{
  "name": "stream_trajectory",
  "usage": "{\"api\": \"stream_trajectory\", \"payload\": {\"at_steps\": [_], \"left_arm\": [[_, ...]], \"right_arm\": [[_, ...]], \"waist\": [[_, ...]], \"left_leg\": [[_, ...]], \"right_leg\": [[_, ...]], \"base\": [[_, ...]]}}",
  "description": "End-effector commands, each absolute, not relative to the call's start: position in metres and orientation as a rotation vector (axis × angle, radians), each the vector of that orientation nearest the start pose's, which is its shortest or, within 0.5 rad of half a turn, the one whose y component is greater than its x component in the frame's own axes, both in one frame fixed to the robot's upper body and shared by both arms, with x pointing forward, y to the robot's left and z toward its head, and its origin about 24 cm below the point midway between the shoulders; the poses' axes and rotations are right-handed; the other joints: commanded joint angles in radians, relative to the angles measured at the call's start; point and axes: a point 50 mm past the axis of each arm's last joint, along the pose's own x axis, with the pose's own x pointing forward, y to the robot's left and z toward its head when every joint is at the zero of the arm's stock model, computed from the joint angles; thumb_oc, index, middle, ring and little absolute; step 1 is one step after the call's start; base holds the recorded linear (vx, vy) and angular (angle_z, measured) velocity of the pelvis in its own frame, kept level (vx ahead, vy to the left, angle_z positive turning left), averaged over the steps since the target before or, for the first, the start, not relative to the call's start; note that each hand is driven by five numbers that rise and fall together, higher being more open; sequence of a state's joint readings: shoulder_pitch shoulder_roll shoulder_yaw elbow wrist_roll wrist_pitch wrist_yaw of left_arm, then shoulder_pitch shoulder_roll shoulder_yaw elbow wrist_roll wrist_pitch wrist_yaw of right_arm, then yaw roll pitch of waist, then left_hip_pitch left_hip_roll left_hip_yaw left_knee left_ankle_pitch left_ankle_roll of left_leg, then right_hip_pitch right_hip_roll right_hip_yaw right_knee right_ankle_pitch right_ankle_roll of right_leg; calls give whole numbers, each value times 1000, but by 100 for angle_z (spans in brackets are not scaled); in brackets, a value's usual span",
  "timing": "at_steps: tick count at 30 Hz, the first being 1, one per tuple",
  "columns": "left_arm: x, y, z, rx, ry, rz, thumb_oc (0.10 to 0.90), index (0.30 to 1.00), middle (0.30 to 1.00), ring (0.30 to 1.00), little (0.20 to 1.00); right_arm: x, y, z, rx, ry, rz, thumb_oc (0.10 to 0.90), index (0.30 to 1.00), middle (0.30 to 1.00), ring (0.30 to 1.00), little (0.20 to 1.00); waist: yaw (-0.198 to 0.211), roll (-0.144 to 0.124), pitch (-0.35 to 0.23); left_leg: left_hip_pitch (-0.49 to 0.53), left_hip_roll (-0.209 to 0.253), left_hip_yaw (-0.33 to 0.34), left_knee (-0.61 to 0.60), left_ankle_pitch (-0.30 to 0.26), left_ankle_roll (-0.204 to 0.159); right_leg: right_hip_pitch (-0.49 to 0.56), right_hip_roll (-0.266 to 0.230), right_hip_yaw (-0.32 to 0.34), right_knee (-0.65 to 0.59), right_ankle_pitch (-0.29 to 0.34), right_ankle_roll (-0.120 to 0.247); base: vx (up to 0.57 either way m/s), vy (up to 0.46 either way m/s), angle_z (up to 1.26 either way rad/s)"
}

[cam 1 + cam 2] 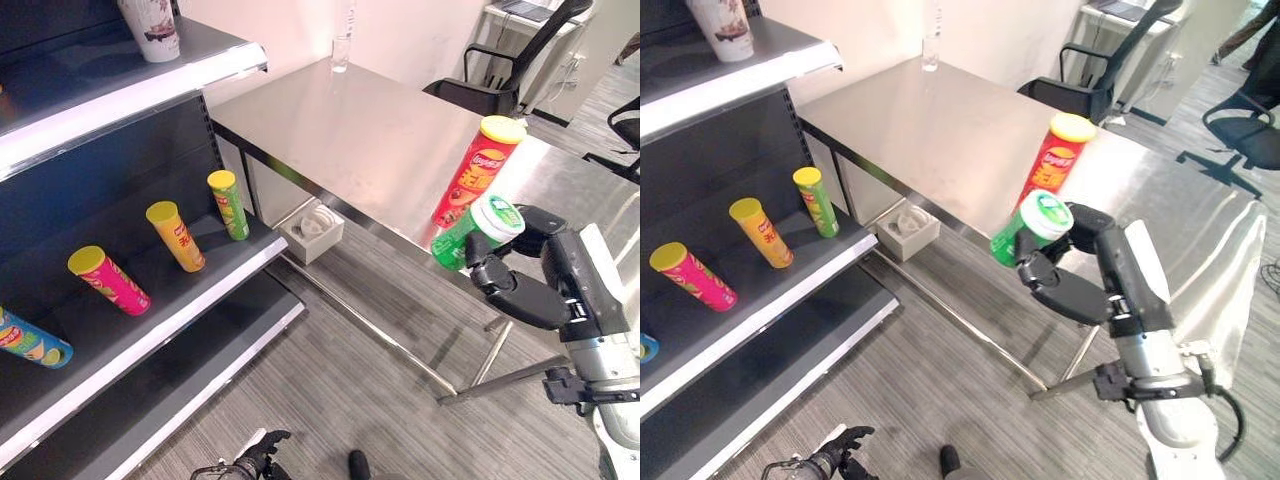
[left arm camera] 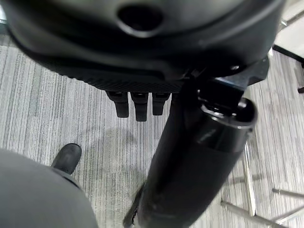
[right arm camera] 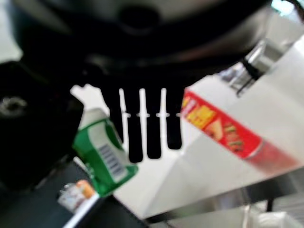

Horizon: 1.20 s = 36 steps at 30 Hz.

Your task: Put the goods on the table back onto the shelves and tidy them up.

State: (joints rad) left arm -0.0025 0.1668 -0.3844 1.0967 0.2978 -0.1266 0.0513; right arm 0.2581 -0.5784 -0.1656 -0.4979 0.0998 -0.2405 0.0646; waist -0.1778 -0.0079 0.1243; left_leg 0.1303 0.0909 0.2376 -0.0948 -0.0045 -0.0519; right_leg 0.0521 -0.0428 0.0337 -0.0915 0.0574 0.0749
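Left eye view showed the right hand [image 1: 520,285] curled round a green tub, lifted beside the steel table [image 1: 370,140] near the red chip can [image 1: 477,170]. Light, stiff, slick-walled, it probably suits a mid-body grasp. Left hand [image 2: 137,102]: fingers relaxed, empty.

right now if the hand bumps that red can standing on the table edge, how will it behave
The red can is tall, narrow and stands near the table edge, so it would probably tip easily. Being a round tube, it would likely roll off once down. The steel tabletop looks smooth, so a low push might slide it.
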Motion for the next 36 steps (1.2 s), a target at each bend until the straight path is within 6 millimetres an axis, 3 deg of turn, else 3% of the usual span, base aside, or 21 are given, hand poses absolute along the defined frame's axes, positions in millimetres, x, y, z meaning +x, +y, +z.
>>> {"api": "stream_trajectory", "payload": {"at_steps": [1,6,9,10,17,19,21,22,24,25,27,28,29,30,31,33,36], "left_arm": [[128,189,-154,687,934,-393,800,900,900,900,900],[125,192,-154,675,945,-350,800,900,900,900,900],[109,204,-158,660,1018,-297,800,900,900,900,900],[109,204,-158,659,1018,-295,800,900,900,900,900],[62,234,-165,625,1217,-152,800,900,900,900,900],[59,236,-166,616,1232,-128,800,900,900,900,900],[55,239,-166,608,1246,-99,800,900,900,900,900],[61,239,-164,616,1224,-97,800,900,900,900,900],[65,237,-164,617,1209,-102,800,900,900,900,900],[64,234,-165,593,1216,-85,800,900,900,900,900],[47,238,-167,547,1282,-20,800,900,900,900,900],[47,238,-167,547,1283,-20,800,900,900,900,900],[39,241,-167,537,1311,8,800,900,900,900,900],[28,247,-167,535,1350,49,800,900,900,900,900],[26,250,-167,546,1360,55,800,900,900,900,900],[25,247,-167,593,1361,12,800,900,900,900,900],[32,234,-170,638,1320,-115,800,900,900,900,900]], "right_arm": [[193,-209,196,-555,-758,151,400,300,300,300,300],[207,-181,211,-509,-885,224,400,300,300,300,300],[213,-159,223,-482,-960,317,400,300,300,300,300],[213,-159,223,-481,-960,319,400,300,300,300,300],[226,-133,239,-451,-1038,390,400,300,300,300,300],[228,-130,241,-444,-1046,392,400,300,300,300,300],[229,-129,245,-431,-1067,396,400,300,300,300,300],[228,-132,251,-439,-1090,382,400,300,300,300,300],[229,-136,253,-451,-1092,356,400,300,300,300,300],[230,-149,252,-480,-1073,299,400,300,300,300,300],[228,-159,251,-505,-1058,262,400,300,300,300,300],[228,-159,251,-505,-1057,263,400,300,300,300,300],[226,-163,250,-516,-1047,248,400,300,300,300,300],[224,-170,248,-550,-1027,233,400,300,300,300,300],[221,-172,248,-569,-1023,237,400,300,300,300,300],[215,-180,246,-604,-1004,218,400,300,300,300,300],[217,-191,244,-635,-963,167,400,300,300,300,300]], "waist": [[66,-48,-68],[124,-45,-65],[164,-48,-62],[161,-48,-61],[231,-55,-56],[237,-58,-51],[250,-64,-37],[265,-78,3],[267,-85,20],[265,-93,25],[253,-94,14],[254,-93,13],[249,-89,7],[243,-78,-5],[239,-71,-10],[223,-49,-27],[190,-23,-46]], "left_leg": [[-22,-53,-43,8,-70,37],[-28,-63,-91,8,-64,38],[-28,-68,-121,8,-61,37],[-28,-68,-122,8,-61,37],[-24,-71,-180,9,-58,31],[-28,-72,-190,11,-55,30],[-59,-75,-206,55,-65,27],[-133,-82,-212,166,-85,4],[-187,-81,-220,231,-95,-13],[-223,-20,-208,246,-87,-36],[-221,75,-186,207,-48,-49],[-217,78,-184,201,-46,-51],[-211,119,-181,175,-19,-60],[-193,197,-187,118,36,-83],[-185,222,-197,99,50,-96],[-165,234,-189,72,46,-111],[-142,174,-157,59,9,-120]], "right_leg": [[-22,-22,22,59,-47,51],[-7,-33,-10,61,-54,42],[6,-42,-43,66,-62,37],[7,-42,-44,66,-63,37],[29,-46,-95,72,-80,26],[32,-47,-103,68,-81,23],[28,-49,-114,67,-85,21],[24,-61,-126,68,-85,11],[18,-68,-146,67,-82,7],[19,-85,-183,70,-86,15],[23,-110,-197,82,-90,30],[23,-107,-196,85,-92,29],[17,-116,-188,95,-102,35],[2,-133,-169,115,-130,47],[-5,-145,-157,121,-139,53],[2,-168,-155,120,-140,64],[14,-236,-151,93,-77,95]], "base": [[48,-8,9],[56,-2,36],[69,-2,38],[51,-8,49],[69,-31,33],[17,-41,21],[-51,-64,15],[-159,-33,25],[-120,22,57],[17,159,92],[75,225,86],[78,192,53],[113,328,24],[153,469,6],[176,492,-3],[167,407,-30],[150,450,-3]]}}
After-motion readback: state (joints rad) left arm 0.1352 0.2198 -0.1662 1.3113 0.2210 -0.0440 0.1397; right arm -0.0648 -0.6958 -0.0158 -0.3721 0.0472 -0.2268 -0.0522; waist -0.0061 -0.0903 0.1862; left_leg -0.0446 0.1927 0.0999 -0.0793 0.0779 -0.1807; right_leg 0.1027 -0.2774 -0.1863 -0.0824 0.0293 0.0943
